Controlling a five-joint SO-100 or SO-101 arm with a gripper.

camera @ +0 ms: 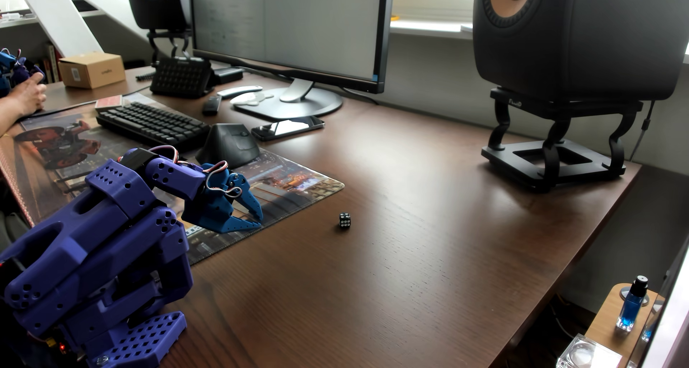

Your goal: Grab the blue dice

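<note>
Blue plastic gripper (pixel 257 219), at centre-left of the frame, hangs spread and empty; we see the tiny near-black white-pipped die (pixel 345 220) rightward, well apart, on the brown wooden surface (pixel 410 241).

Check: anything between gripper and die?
Only the desk mat's edge and bare desk lie between the gripper and die in the other view.

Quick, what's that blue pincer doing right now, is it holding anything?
Pincer: open, holding nothing; the blue dice sits apart on the desk.
</note>
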